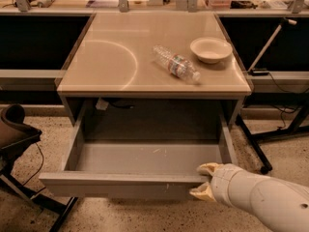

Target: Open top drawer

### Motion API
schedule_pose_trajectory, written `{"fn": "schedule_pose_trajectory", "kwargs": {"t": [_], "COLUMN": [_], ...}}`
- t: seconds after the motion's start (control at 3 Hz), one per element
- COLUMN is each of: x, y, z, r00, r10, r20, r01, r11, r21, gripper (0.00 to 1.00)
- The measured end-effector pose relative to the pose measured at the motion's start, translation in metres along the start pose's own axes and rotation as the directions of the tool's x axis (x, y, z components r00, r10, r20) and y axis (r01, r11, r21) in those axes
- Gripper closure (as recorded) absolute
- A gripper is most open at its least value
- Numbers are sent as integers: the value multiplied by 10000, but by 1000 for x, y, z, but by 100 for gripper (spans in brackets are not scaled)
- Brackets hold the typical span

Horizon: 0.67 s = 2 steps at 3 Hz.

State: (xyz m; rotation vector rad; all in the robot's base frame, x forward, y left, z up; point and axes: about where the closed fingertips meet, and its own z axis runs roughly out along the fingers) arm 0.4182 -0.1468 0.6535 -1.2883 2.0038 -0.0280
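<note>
The top drawer [120, 183] stands pulled far out from under the beige table top, its grey box interior showing and empty. My gripper [204, 180] is at the right end of the drawer's front edge, on a white arm that comes in from the lower right. One cream finger [208, 168] lies over the top of the front panel, inside the drawer, and the other finger [202, 191] lies against the panel's outer face, so the gripper is shut on the drawer front.
A plastic water bottle [176, 64] lies on its side on the table top [111, 57], next to a white bowl [210, 49]. A dark chair [14, 132] stands at the left. Black stand legs [270, 134] are on the floor at the right.
</note>
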Motion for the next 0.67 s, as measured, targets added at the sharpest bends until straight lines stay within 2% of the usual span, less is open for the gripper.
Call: {"fn": "schedule_pose_trajectory", "kwargs": {"t": [0.33,0.67], "x": [0,0], "y": [0,0], "z": [0,0], "r00": [10000,10000], "r10": [0,0], "r20": [0,0], "r01": [0,0], "r11": [10000,10000], "r21": [0,0], "gripper": [81,58]}}
